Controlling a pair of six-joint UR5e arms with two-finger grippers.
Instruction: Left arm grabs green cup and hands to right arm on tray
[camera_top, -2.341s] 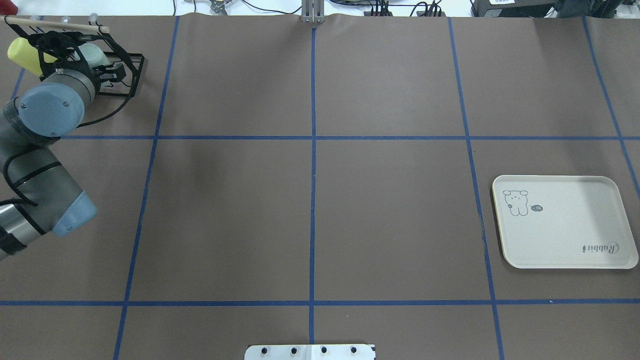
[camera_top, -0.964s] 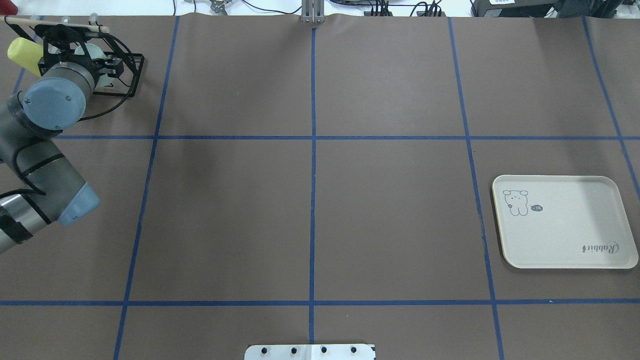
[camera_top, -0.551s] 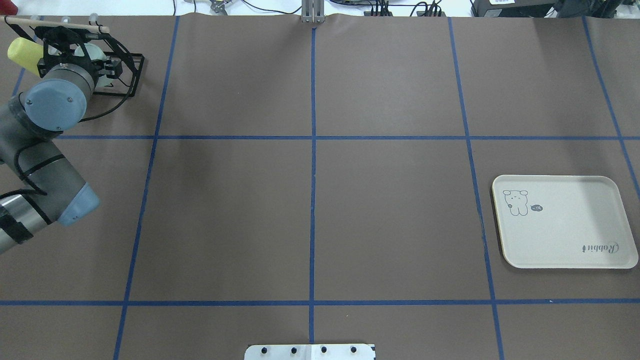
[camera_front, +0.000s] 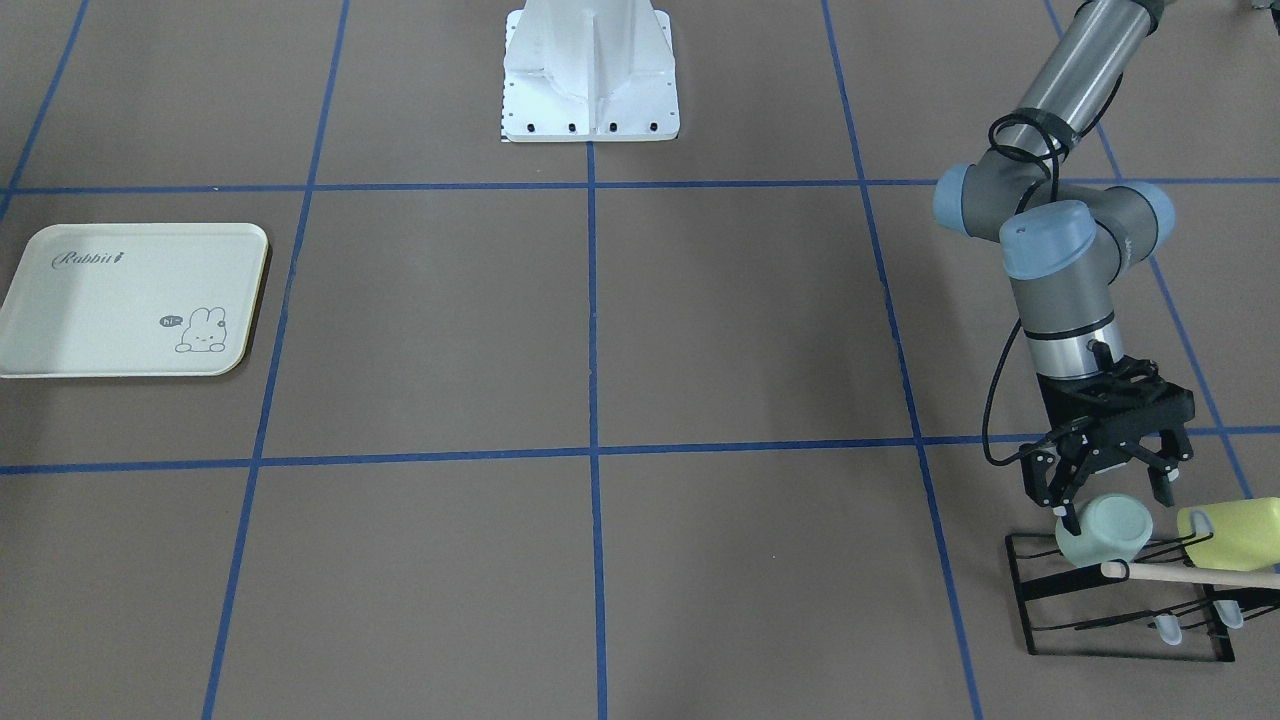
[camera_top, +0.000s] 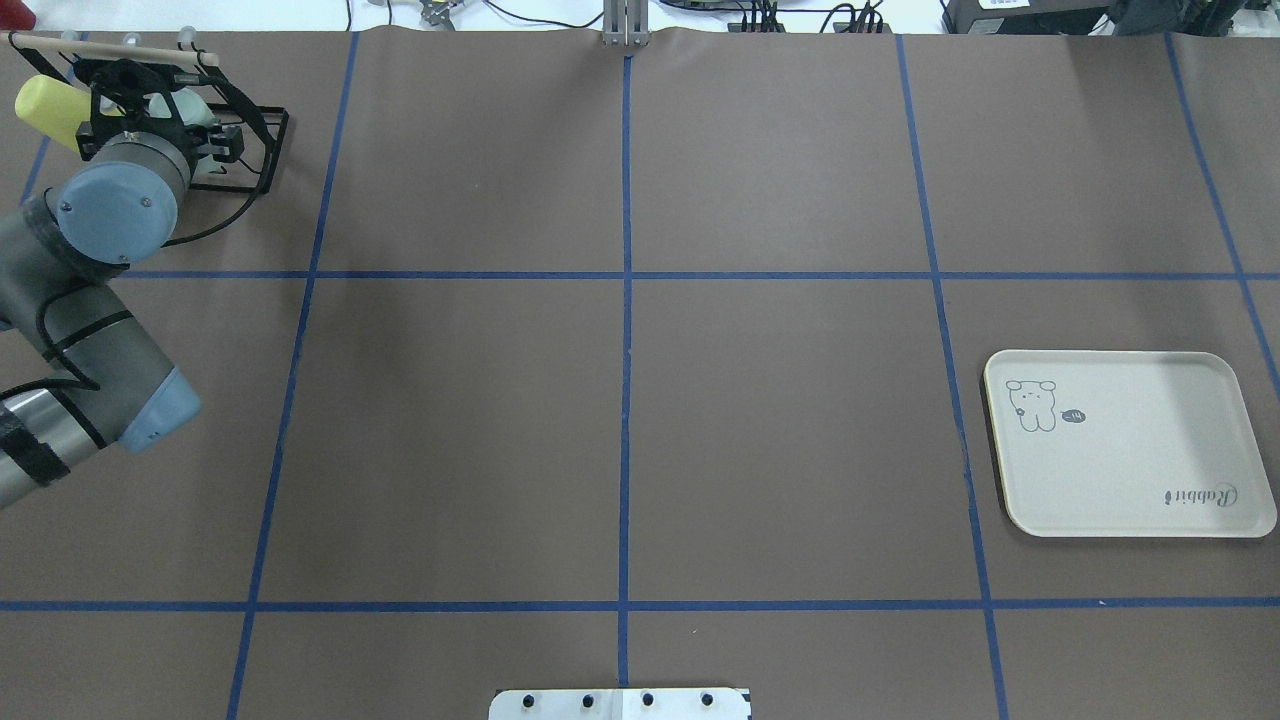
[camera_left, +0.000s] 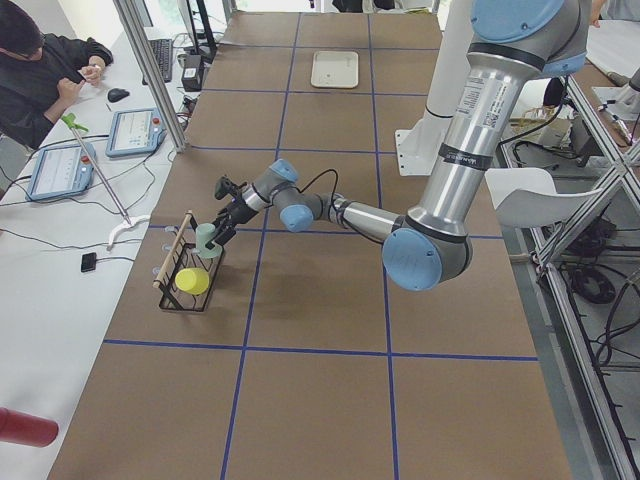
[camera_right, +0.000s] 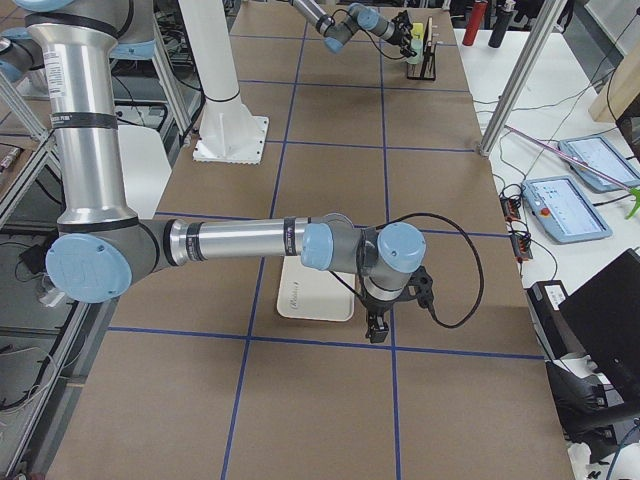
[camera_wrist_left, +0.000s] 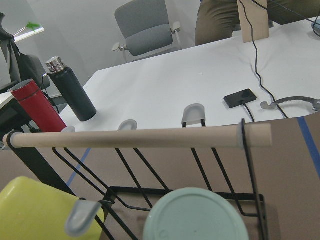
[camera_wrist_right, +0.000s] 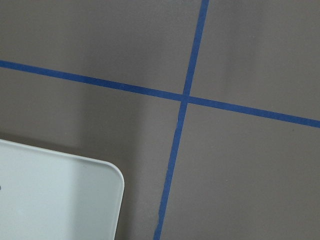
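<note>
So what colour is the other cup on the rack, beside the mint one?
The other cup is bright yellow-green; the exterior front-facing view shows it best.

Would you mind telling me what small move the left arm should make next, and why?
Probably close the left gripper on the green cup: its open fingers flank the cup, which rests on the black wire rack.

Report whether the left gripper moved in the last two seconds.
Yes. The left gripper crept slightly toward the wooden dowel on the black rack.
</note>
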